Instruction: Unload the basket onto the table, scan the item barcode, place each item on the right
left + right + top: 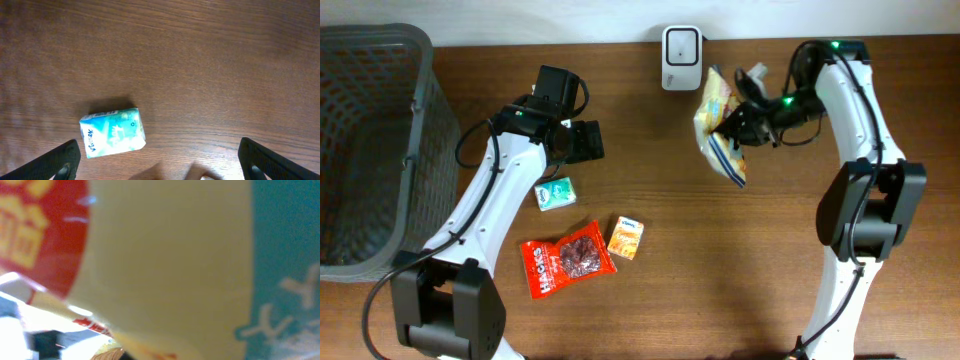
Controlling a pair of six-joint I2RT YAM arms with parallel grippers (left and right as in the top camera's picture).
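Note:
My right gripper (pixel 738 122) is shut on a yellow snack bag (pixel 717 125) and holds it off the table, just right of and below the white barcode scanner (pixel 681 57) at the back edge. In the right wrist view the bag (pixel 170 255) fills the picture, blurred yellow with red and teal print, and hides the fingers. My left gripper (pixel 578 140) hovers open over the table with nothing between its fingers (pixel 55 165). A teal tissue pack (pixel 112 131) lies below it toward its left finger.
A dark mesh basket (pixel 370 140) stands at the left edge. On the table lie the tissue pack (pixel 555 194), a red snack bag (pixel 566 262) and a small orange packet (pixel 626 237), all left of centre.

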